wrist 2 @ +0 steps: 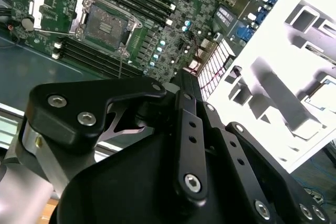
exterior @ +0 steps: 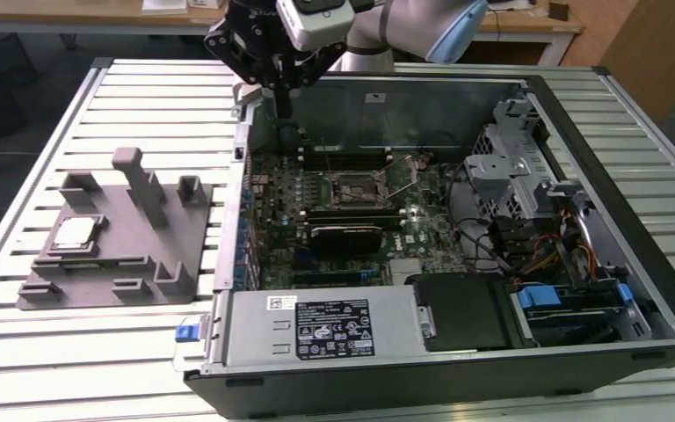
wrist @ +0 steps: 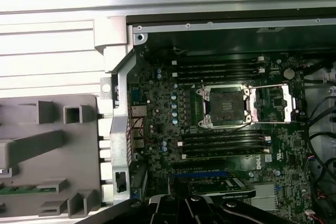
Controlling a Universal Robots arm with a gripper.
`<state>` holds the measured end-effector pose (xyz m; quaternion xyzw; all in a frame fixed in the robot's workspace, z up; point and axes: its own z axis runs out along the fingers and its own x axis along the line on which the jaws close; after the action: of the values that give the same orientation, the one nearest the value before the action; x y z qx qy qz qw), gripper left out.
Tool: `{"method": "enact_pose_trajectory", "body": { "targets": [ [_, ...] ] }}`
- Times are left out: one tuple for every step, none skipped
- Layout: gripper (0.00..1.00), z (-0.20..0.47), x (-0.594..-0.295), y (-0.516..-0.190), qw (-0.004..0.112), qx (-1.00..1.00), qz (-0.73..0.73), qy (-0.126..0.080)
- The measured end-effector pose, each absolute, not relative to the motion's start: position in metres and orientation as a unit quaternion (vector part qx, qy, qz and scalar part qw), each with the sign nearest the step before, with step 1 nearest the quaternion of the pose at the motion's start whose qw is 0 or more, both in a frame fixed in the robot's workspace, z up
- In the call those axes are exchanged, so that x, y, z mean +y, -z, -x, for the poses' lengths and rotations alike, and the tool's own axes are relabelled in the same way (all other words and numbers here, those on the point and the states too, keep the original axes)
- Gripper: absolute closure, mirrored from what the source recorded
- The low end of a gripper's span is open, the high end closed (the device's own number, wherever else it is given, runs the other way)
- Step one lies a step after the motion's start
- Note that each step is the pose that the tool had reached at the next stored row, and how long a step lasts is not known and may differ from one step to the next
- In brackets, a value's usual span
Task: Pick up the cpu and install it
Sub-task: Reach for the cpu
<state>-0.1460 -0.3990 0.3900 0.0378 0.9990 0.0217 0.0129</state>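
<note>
The gripper (exterior: 280,98), fingers seemingly pressed together, hangs over the open computer case (exterior: 431,391) holding one socket (exterior: 355,186). One cpu (exterior: 74,232) lies in the grey holder (exterior: 115,257), well apart from it.

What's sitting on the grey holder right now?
The cpu lies flat in a recess of the grey holder, pale top up. A green strip sits in another slot. The chip's underside is hidden.
</note>
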Motion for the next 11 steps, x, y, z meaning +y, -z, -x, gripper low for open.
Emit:
{"method": "enact_pose_trajectory", "body": {
  "targets": [
    [0.89,0.147,-0.399,-0.39,0.013,0.999,-0.038,-0.022],
    [0.89,0.148,-0.399,-0.39,0.013,0.999,-0.038,-0.022],
    [0.89,0.149,-0.399,-0.39,0.013,0.999,-0.038,-0.022],
    [0.89,0.15,-0.399,-0.389,0.013,0.999,-0.038,-0.022],
    [0.89,0.152,-0.399,-0.389,0.013,0.999,-0.038,-0.022],
    [0.89,0.153,-0.399,-0.389,0.013,0.999,-0.038,-0.022],
    [0.89,0.154,-0.399,-0.389,0.013,0.999,-0.038,-0.022],
    [0.89,0.155,-0.399,-0.389,0.013,0.999,-0.038,-0.022],
    [0.89,0.157,-0.399,-0.389,0.013,0.999,-0.038,-0.022],
    [0.89,0.158,-0.399,-0.389,0.013,0.999,-0.038,-0.022],
    [0.89,0.159,-0.399,-0.388,0.013,0.999,-0.038,-0.022]
  ]
}}
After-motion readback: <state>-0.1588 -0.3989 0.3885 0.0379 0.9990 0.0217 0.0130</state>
